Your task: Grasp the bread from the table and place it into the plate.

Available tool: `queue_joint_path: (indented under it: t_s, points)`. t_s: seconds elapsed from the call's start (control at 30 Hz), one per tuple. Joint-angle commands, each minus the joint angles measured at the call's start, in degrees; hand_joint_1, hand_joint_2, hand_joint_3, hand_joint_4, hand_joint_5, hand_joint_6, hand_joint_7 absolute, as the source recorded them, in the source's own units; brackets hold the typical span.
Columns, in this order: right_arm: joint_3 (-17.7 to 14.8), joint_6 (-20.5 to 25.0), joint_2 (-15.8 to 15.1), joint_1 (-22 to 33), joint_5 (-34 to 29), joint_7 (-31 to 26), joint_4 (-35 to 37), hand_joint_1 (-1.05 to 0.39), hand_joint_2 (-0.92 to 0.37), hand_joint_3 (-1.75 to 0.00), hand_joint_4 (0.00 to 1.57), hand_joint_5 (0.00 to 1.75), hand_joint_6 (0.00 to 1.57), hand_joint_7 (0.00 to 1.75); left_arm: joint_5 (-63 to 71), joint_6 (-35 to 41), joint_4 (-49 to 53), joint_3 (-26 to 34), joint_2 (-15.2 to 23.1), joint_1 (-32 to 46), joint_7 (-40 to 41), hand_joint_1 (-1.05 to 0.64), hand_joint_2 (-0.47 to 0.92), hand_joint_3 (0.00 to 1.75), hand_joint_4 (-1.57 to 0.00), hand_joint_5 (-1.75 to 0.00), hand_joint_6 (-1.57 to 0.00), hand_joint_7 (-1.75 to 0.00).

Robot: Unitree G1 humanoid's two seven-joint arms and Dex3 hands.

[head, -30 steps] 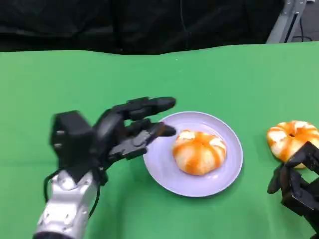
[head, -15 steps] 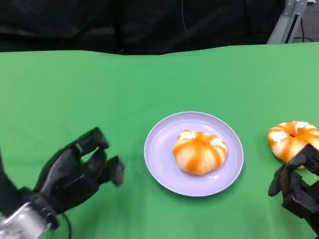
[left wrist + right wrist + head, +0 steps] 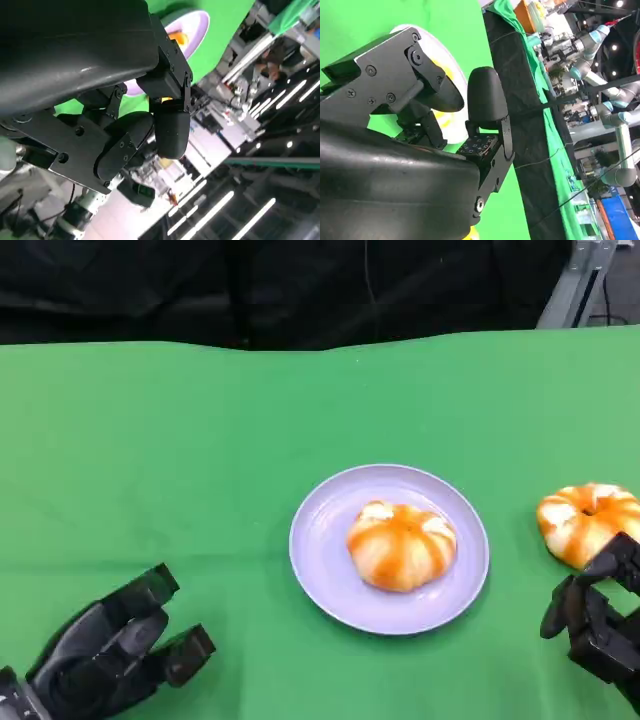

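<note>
One bun (image 3: 401,545) is already sitting in the plate (image 3: 325,570), a little right of its middle, and a second bun (image 3: 585,523) is lying on the green table (image 3: 200,440) well to the right of the plate, apart from its rim. So the step in hand looks like the pick-up of that second bun, with the first placement done.

The right hand (image 3: 598,620) is hanging at the near right corner, just on the near side of the loose bun. Its fingers (image 3: 617,558) are curling loosely and holding nothing; the topmost fingertip is overlapping the bun's near edge in the head view, though I cannot tell whether it is touching. In the right wrist view the fingers (image 3: 485,100) are standing apart with green cloth and a sliver of plate showing between them.

The left hand (image 3: 115,655) is held up in the air at the near left corner, well away from the plate, its fingers (image 3: 150,592) parted and empty. The left wrist view agrees: nothing is lying between the fingers (image 3: 172,127).

Next, I judge, the right hand needs to reach farther so its fingers are straddling the bun, then close gently, lift, and carry it left to the plate. The plate's free room is mostly on its left side, so the release needs care not to knock the bun already there.
</note>
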Motion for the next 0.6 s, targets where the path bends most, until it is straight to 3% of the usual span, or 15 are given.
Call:
queue_joint_path:
  t_s: [0.03, 0.6]
  points:
    - [-0.1, -0.1, -0.5, 0.5, 0.3, -0.4, -1.0, -0.07, -0.50, -1.29, 0.88, 1.75, 0.74, 1.61, 0.8, -0.5, 2.1, 1.6, 1.5, -1.4, -1.8, -0.19, 0.59, 0.97, -0.78, -1.75, -0.87, -1.44]
    - [-0.4, -0.4, -0.9, 0.3, 0.2, 0.1, -0.1, -0.08, -0.50, -1.28, 0.88, 1.75, 0.74, 1.61, 2.0, -0.3, 2.0, 3.0, 0.4, -1.7, -0.7, -0.18, 0.54, 1.09, -0.80, -1.75, -0.86, -1.52]
